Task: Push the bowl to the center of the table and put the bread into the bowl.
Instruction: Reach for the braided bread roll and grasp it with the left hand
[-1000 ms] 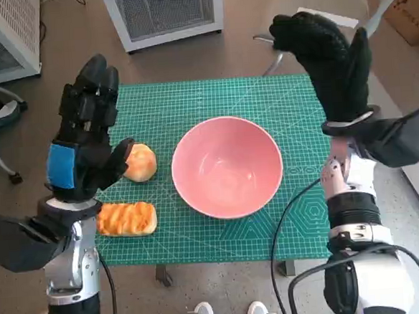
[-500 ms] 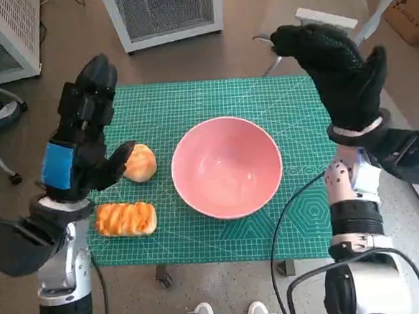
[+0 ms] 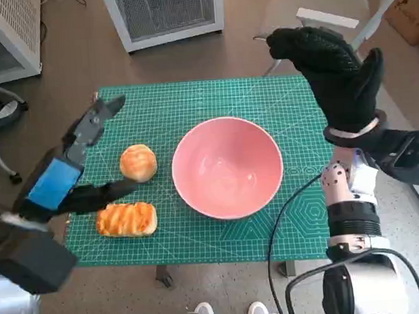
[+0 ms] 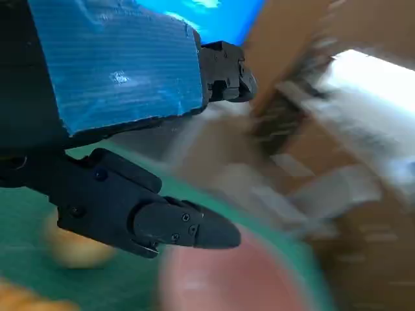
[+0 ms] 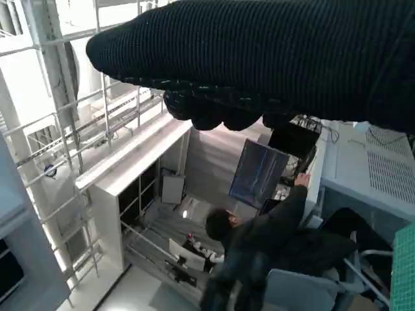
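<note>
Head view: bowl (image 3: 227, 166) sits mid-mat; bun (image 3: 138, 163) and loaf (image 3: 126, 219) lie beside it. Left hand (image 3: 74, 173), fingers spread and empty, hovers near the bread; a grasp seems next. Right hand (image 3: 333, 73) raised, empty.
Left wrist view: blurred.
Right wrist view: a seated person (image 5: 259, 243).

A pink bowl (image 3: 227, 166) is set upright and empty at the middle of the surface. A round bun (image 3: 138, 163) and a glazed oblong bread (image 3: 126, 219) are placed near its left edge.

One pink bowl (image 3: 227, 166), two breads—a round bun (image 3: 138, 163) and a glazed loaf (image 3: 126, 219)—on one green mat (image 3: 191, 101).
</note>
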`<move>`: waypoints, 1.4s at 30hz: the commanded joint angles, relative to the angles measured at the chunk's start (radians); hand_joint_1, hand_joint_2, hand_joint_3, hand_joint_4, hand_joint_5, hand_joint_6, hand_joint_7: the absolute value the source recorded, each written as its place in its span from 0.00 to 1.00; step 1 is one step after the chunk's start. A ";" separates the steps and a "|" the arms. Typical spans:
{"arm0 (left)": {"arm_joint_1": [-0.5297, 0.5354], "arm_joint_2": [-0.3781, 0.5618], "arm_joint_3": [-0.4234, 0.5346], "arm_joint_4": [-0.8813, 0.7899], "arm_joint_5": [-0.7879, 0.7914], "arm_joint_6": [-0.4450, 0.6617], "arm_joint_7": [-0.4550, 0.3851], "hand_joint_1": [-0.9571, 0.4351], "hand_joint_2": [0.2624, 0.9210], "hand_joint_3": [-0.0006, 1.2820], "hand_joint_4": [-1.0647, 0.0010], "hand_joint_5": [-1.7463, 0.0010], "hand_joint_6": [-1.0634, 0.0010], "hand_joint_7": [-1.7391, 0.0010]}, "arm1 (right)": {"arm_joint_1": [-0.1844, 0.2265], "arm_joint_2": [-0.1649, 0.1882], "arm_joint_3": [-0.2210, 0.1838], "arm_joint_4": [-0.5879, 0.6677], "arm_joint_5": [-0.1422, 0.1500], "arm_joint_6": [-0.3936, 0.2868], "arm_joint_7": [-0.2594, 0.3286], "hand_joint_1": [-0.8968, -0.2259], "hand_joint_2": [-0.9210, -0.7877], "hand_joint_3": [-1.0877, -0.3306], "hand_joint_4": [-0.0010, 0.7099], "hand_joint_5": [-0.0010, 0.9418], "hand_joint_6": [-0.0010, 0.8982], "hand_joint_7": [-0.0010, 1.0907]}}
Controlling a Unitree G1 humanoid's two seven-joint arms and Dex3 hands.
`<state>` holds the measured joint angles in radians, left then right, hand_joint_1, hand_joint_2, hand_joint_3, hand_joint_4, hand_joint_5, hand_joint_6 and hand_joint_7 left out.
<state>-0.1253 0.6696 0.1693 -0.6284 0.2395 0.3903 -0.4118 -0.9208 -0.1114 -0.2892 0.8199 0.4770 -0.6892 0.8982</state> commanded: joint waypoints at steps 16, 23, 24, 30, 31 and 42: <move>0.102 0.089 -0.098 -0.082 0.170 0.232 -0.135 0.39 0.80 0.00 0.93 1.00 0.78 0.96 | 0.013 0.025 0.029 0.017 -0.019 0.014 -0.026 0.39 0.00 0.43 0.32 0.01 0.29 0.12; 0.088 0.114 -0.177 -0.055 0.203 0.309 -0.190 0.42 0.79 0.00 0.94 1.00 0.78 0.97 | 0.009 0.024 0.031 0.024 -0.013 0.029 -0.014 0.39 0.00 0.43 0.31 0.01 0.28 0.13; 0.086 0.116 -0.186 -0.052 0.208 0.317 -0.194 0.42 0.79 0.00 0.94 1.00 0.78 0.97 | 0.009 0.023 0.031 0.024 -0.012 0.030 -0.013 0.39 0.00 0.43 0.31 0.01 0.28 0.13; 0.069 0.122 -0.233 -0.023 0.229 0.341 -0.205 0.41 0.79 0.00 0.95 1.00 0.78 0.98 | 0.010 0.020 0.029 0.021 -0.007 0.041 -0.005 0.39 0.00 0.43 0.30 0.00 0.27 0.15; 0.066 0.122 -0.241 -0.016 0.232 0.342 -0.204 0.41 0.80 0.00 0.95 1.00 0.78 0.98 | 0.010 0.019 0.029 0.020 -0.007 0.043 -0.005 0.39 0.00 0.43 0.30 0.00 0.27 0.15; 0.051 0.105 -0.287 0.038 0.251 0.327 -0.185 0.43 0.79 0.00 0.94 1.00 0.76 0.99 | 0.017 0.019 0.030 0.006 -0.006 0.052 -0.005 0.40 0.00 0.42 0.30 0.00 0.07 0.46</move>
<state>-0.0665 0.7770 -0.1065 -0.5992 0.4748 0.7260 -0.6029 -0.9215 -0.0933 -0.2609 0.8252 0.4698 -0.6496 0.8844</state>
